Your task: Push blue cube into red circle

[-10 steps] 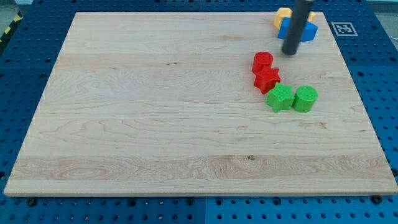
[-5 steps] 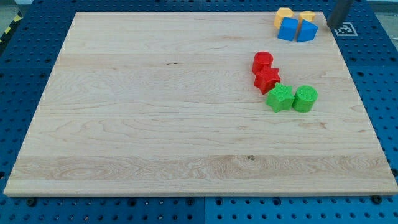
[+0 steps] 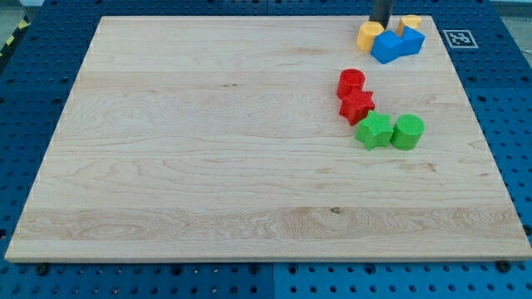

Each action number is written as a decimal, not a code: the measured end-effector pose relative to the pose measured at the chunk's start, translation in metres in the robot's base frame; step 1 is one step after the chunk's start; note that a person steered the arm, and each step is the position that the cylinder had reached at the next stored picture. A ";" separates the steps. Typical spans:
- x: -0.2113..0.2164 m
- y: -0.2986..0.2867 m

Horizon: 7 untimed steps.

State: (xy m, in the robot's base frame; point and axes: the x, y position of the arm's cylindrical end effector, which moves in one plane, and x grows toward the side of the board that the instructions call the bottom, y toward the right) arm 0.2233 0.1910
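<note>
My tip (image 3: 380, 26) sits at the wooden table's (image 3: 208, 149) far right corner, touching the blue cube (image 3: 385, 47) from behind, so pushing drives it toward the red circle (image 3: 351, 81); my tool grips nothing.

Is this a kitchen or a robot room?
Probably a robot lab bench. A wooden board lies on a blue table full of holes, with a printed marker tag beside it. My tip sits by the blue cube.
</note>
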 end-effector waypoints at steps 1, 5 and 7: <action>0.028 0.001; 0.085 0.026; 0.132 0.073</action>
State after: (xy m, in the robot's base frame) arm 0.3554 0.2644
